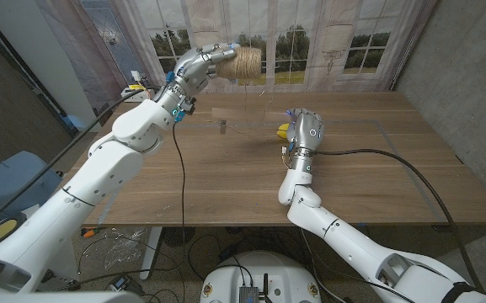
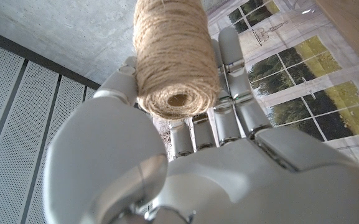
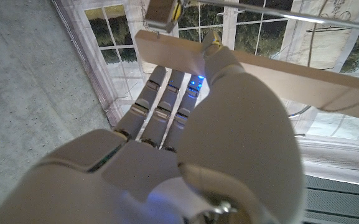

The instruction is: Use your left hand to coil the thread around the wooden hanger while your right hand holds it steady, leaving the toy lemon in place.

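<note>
- Jute-coloured thread, wound as a thick spool (image 1: 245, 61), is gripped by the left hand (image 1: 199, 66), which is raised above the far edge of the wooden table (image 1: 226, 185), to the left of the hanger.
- Seen from the left wrist view, the spool (image 2: 174, 59) is clasped between the thumb and the fingers (image 2: 229, 93), one round end turned toward the camera (the hollow core can be seen).
- A thin strand (image 1: 264, 84) is seen running from the spool down toward the hanger, though its path is too fine to be traced fully.
- Further right, the wooden hanger (image 3: 279, 71) is grasped by the right hand (image 1: 307, 130), which is set over the middle of the table; in the right wrist view the thumb is wrapped over the pale bar and the fingers (image 3: 167, 106) lie behind it.
- A metal hook part (image 3: 162, 12) is seen just beside the bar.
- Touching or just beside the right hand, on its left, a yellow toy lemon (image 1: 283, 130) is partly hidden on the table (which of the two cannot be told).
</note>
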### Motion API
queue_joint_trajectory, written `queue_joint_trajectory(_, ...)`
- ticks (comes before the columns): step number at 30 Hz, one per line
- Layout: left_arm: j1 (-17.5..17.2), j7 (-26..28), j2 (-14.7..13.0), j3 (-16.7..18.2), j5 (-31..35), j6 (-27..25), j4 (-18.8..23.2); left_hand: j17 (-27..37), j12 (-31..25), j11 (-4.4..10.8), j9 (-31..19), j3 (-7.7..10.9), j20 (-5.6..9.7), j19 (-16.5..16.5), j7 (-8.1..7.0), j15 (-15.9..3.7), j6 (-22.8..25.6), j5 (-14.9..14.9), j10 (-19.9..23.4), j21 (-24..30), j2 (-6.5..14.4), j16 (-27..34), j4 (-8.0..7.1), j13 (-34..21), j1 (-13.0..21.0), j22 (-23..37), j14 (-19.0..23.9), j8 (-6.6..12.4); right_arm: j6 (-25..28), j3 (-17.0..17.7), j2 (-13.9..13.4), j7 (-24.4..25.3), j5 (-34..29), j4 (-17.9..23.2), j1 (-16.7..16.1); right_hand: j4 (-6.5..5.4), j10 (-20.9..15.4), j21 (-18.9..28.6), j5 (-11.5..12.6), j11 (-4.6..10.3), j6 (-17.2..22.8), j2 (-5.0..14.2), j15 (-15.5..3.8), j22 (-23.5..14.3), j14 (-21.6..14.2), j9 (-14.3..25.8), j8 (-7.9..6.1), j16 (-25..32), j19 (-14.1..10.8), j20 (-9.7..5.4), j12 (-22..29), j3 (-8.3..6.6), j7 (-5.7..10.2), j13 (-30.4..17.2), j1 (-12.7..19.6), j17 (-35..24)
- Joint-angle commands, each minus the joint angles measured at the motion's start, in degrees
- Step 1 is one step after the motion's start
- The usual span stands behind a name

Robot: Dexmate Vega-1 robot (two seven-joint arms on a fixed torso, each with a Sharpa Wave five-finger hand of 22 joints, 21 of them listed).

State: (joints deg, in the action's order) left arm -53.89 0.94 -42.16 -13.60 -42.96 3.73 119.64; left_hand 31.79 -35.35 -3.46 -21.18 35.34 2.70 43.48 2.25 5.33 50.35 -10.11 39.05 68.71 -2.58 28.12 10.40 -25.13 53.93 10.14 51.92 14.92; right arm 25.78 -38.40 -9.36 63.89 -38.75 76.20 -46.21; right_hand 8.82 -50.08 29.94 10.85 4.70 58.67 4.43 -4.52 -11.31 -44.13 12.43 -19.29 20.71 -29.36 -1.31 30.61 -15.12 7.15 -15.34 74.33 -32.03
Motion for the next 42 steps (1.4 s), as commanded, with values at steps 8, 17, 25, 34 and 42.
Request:
queue_joint_trajectory(8, -2.76, -0.88, 1.43, -2.25, -3.38, 0.54, -1.56, 0.09, -0.14, 8.38, -0.17, 2.05, 8.48, 0.31, -0.12, -18.33, 0.5, -0.42, 8.97, 0.34, 10.56, -0.54, -0.78, -10.0, 10.17, 0.1, 13.25, -0.39, -7.25, 15.95, 11.96, 0.11, -11.89, -5.75, -2.45, -0.55, -5.63, 0.8, 0.25, 1.31, 1.6, 4.23, -8.6, -0.19, -0.75, 0.21, -0.41, -0.34, 0.34, 0.03, 5.39, -0.01, -1.81, -4.23, 2.69, -0.17)
queue_joint_trajectory(17, -5.96, 2.22, 2.31, -2.56, -3.96, 0.48, -0.63, 0.14, -0.12, 8.38, -0.19, 2.12, 8.46, 0.3, -0.15, -18.32, 0.65, -0.43, 8.98, 0.48, 10.53, -0.82, -0.77, -10.03, 10.13, 0.09, 13.38, -0.53, -10.26, 22.03, 15.51, 0.11, -15.58, -5.89, -3.89, -0.45, -5.57, 0.92, 0.26, 1.4, 1.5, 4.2, -8.68, -0.17, -0.81, 0.2, -0.38, -0.45, 0.51, 0.06, 5.44, -0.02, -1.85, -4.31, 2.77, -0.27)
queue_joint_trajectory(25, -8.81, 3.93, 2.59, -2.37, -4.62, 0.86, 0.17, 0.12, -0.06, 8.33, -0.29, 2.17, 8.5, 0.26, -0.1, -18.35, 0.62, -0.42, 9.05, 0.58, 10.5, -1.06, -0.75, -9.96, 10.11, 0.08, 13.54, -0.66, -13.52, 28.14, 19.64, 0.11, -19.56, -5.73, -4.87, -0.48, -5.62, 1.06, 0.26, 1.31, 1.51, 4.29, -8.56, -0.17, -0.72, 0.19, -0.38, -0.68, 0.69, 0.24, 5.48, -0.04, -1.9, -4.29, 2.74, -0.33)
queue_joint_trajectory(34, -11.48, 5.89, 2.66, -1.85, -6.88, -0.23, 0.53, 0.35, 0.0, 8.34, -0.39, 2.26, 8.47, 0.23, -0.12, -18.3, 0.69, -0.43, 9.07, 0.68, 10.48, -1.2, -0.71, -9.94, 10.13, 0.07, 13.64, -0.75, -19.52, 33.63, 23.59, 0.11, -21.98, -5.15, -5.84, -0.64, -5.58, 1.25, 0.25, 1.17, 1.45, 4.35, -8.25, -0.15, -0.61, 0.16, -0.36, -1.03, 0.95, 0.49, 5.46, -0.07, -2.18, -4.17, 2.46, -0.45)
queue_joint_trajectory(42, -13.57, 9.74, 2.96, -0.91, -8.53, -1.8, 0.68, 0.39, 0.02, 8.35, -0.42, 2.28, 8.45, 0.24, -0.11, -18.35, 0.85, -0.43, 9.18, 0.79, 10.43, -1.32, -0.7, -9.9, 10.11, 0.07, 13.97, -0.84, -24.56, 36.86, 26.06, 0.11, -23.99, -3.33, -7.27, -0.69, -5.56, 1.4, 0.25, 0.94, 1.49, 4.44, -8.13, -0.14, -0.53, 0.15, -0.38, -1.26, 1.18, 0.69, 5.43, -0.19, -2.28, -4.05, 2.34, -0.64)
